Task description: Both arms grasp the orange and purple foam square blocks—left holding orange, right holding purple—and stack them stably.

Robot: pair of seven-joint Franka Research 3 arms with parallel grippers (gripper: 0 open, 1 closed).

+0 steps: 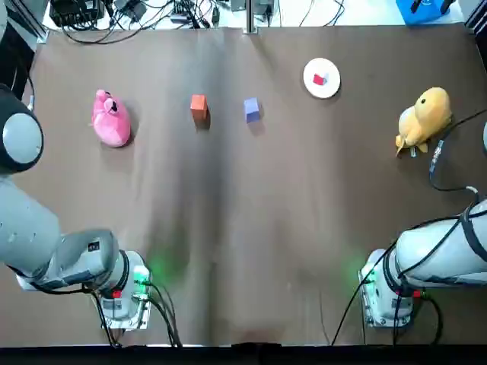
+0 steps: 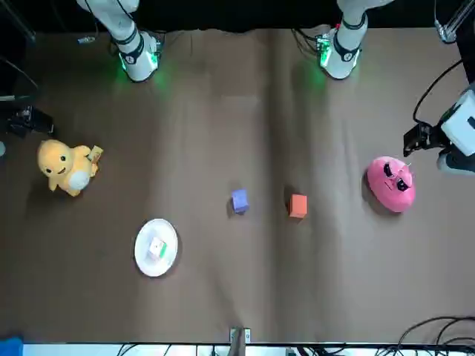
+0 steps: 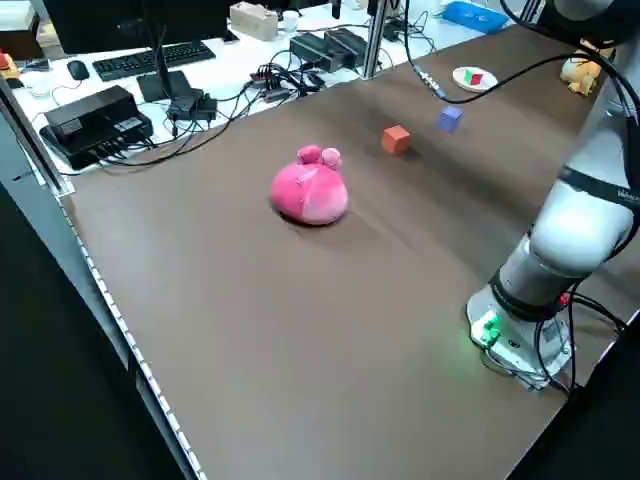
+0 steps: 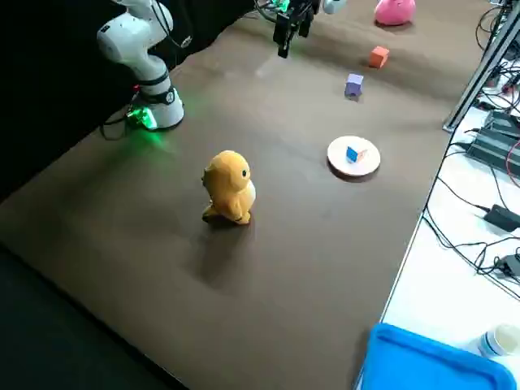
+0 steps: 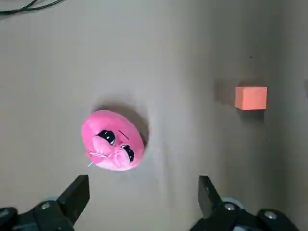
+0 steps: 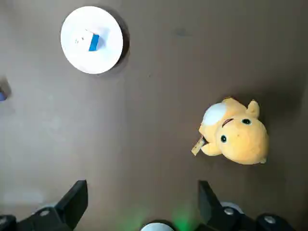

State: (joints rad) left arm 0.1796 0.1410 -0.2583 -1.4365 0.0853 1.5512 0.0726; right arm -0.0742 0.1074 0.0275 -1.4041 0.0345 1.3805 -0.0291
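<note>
Overhead, the orange block (image 1: 198, 106) and the purple block (image 1: 252, 109) are seen side by side on the far half of the table (image 1: 243, 228), near each other but apart, orange on the robot's left. Neither is held. A pink plush (image 1: 111, 119) lies further left, and a white plate (image 1: 321, 77) and a yellow plush (image 1: 423, 118) further right.

From the front, the same row is mirrored. Both blocks are found resting flat, their sides roughly square to the table's edges.

In the left side view, the orange block is shown beyond the pink plush, with the purple block just past it.

In the right side view, the plate is placed roughly between the yellow plush and the purple block.

Through the left wrist camera, the left jaws are seen spread apart and empty near the pink plush. The orange block is not between them but well off to one side, toward the table's middle.

Through the right wrist camera, the right jaws are likewise apart and empty, with the yellow plush and the plate below. Only a sliver of the purple block is caught at the edge of that view.

It is judged that each arm must be carried inward, the left being nearer orange and the right nearer purple.
</note>
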